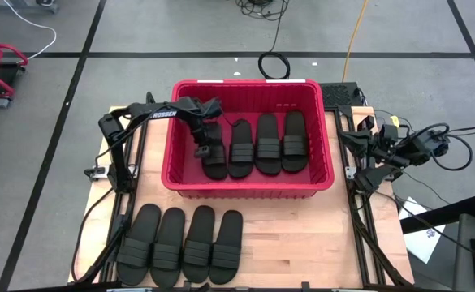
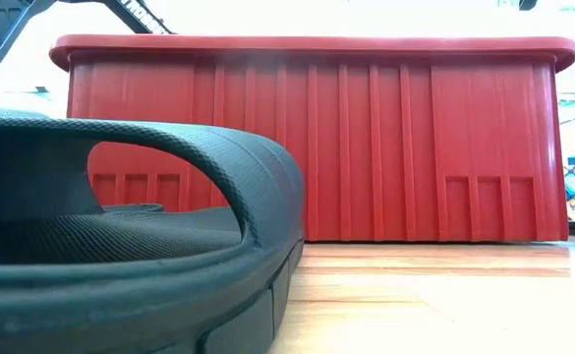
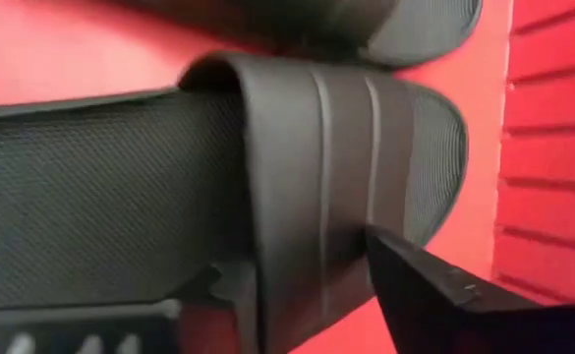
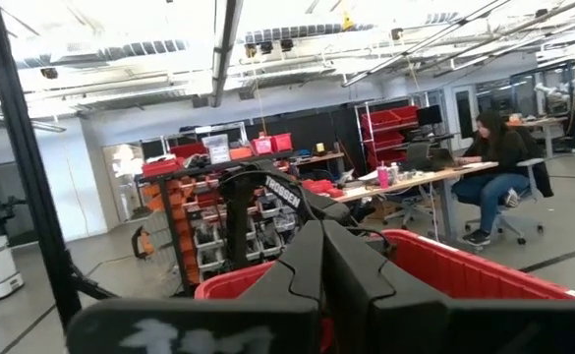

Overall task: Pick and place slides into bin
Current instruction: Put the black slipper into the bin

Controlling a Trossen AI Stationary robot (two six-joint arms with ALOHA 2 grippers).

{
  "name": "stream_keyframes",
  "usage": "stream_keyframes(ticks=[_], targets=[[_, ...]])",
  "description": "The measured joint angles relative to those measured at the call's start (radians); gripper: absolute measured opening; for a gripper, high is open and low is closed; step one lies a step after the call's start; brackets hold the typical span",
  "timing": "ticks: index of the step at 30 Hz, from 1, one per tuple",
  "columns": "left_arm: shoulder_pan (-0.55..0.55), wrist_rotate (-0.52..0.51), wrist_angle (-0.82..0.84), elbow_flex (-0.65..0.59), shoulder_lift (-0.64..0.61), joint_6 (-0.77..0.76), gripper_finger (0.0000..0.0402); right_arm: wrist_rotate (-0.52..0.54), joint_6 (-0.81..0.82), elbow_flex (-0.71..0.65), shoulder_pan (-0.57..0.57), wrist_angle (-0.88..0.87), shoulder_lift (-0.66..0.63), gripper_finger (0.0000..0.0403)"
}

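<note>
From above, I count four slides lying in the red bin [image 1: 249,188]: three side by side [image 1: 268,143] and a fourth at their left [image 1: 214,162], with my left gripper [image 1: 206,148] down on its strap. Four more slides [image 1: 182,245] wait in a row on the wooden table [image 1: 302,243] in front of the bin. So I judge the job half done, with four left to carry. My right gripper [image 1: 365,174] rests folded beside the bin's right wall.

From table level, one waiting slide [image 2: 120,246] fills the foreground and the bin's ribbed wall [image 2: 415,147] stands behind it; neither gripper shows here.

Through my left wrist camera, the fourth slide's ribbed strap [image 3: 336,187] sits between my fingers [image 3: 434,295], and the sole lies on the bin floor. My jaws look parted around the strap, but I cannot tell whether they grip it.

Through my right wrist camera, my fingers [image 4: 321,275] are pressed together, holding nothing, with the bin's rim [image 4: 464,265] beyond.
</note>
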State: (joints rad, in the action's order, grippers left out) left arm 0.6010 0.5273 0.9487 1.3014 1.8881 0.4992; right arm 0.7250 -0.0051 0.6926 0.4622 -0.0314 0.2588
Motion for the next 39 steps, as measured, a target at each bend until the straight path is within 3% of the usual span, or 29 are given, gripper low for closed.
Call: stream_keyframes(ticks=[5, 12, 21, 28, 32, 37, 39], targets=[[-0.003, -0.009, 0.023, -0.001, 0.000, 0.065, 0.0215, -0.001, 0.000, 0.000, 0.000, -0.003, 0.000, 0.0000], [-0.035, -0.105, -0.065, -0.001, -0.016, 0.111, 0.0257, -0.020, 0.000, 0.000, 0.000, -0.003, 0.000, 0.0000], [-0.049, -0.125, -0.129, -0.001, -0.016, 0.162, 0.0267, -0.021, 0.033, -0.044, 0.000, 0.006, -0.001, 0.0000], [-0.043, -0.074, -0.040, 0.000, -0.016, 0.125, 0.0265, -0.020, 0.079, -0.065, 0.000, 0.010, -0.001, 0.0000], [-0.045, -0.033, -0.012, -0.001, -0.016, 0.192, 0.0209, -0.020, 0.052, -0.065, 0.000, 0.047, -0.001, 0.0000], [-0.049, -0.026, -0.014, 0.001, -0.018, 0.254, 0.0039, -0.020, 0.008, -0.065, 0.000, 0.090, -0.001, 0.0000], [-0.049, -0.026, -0.015, 0.001, -0.018, 0.258, 0.0018, -0.020, 0.003, -0.065, 0.000, 0.095, -0.001, 0.0000]])
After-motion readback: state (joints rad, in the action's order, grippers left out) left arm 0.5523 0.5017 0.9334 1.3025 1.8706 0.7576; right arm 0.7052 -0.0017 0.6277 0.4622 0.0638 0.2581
